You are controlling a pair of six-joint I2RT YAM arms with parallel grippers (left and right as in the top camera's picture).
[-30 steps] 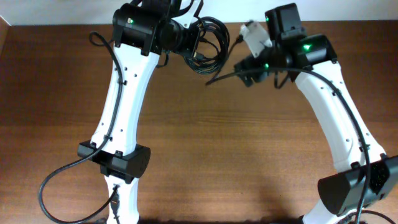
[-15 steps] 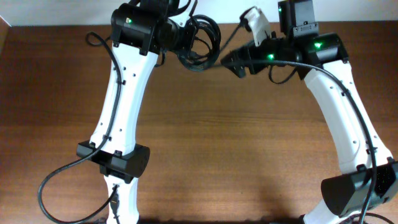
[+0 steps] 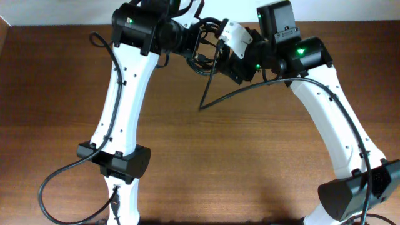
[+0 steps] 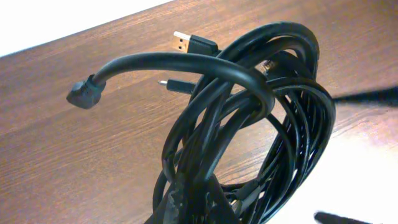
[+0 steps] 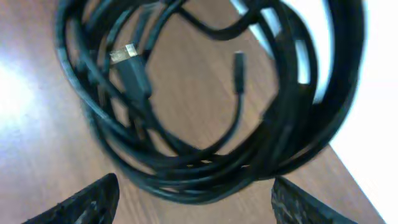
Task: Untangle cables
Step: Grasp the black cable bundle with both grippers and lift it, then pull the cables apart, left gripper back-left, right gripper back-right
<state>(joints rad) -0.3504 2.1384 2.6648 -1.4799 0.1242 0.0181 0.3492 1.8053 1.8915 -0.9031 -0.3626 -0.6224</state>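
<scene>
The cables are a coiled bundle of thin black cords (image 3: 209, 40), held up above the brown table at the back. My left gripper (image 3: 190, 47) is shut on the bundle; in the left wrist view its jaws (image 4: 193, 208) clamp several strands of the coil (image 4: 249, 124). A USB plug (image 4: 186, 42), a small plug (image 4: 168, 84) and an angled plug (image 4: 84, 93) stick out. My right gripper (image 3: 226, 57) is open just right of the bundle. In the right wrist view its fingers (image 5: 199, 202) stand apart below the coil (image 5: 205, 180), not touching it.
The brown wooden table (image 3: 250, 156) spreads below both arms, with a white wall strip along its far edge (image 3: 62, 12). A thin black cord loops from my right gripper back to my right arm.
My right gripper has swung left and closer to the bundle, now facing the coil. My left gripper still holds the bundle in about the same place.
</scene>
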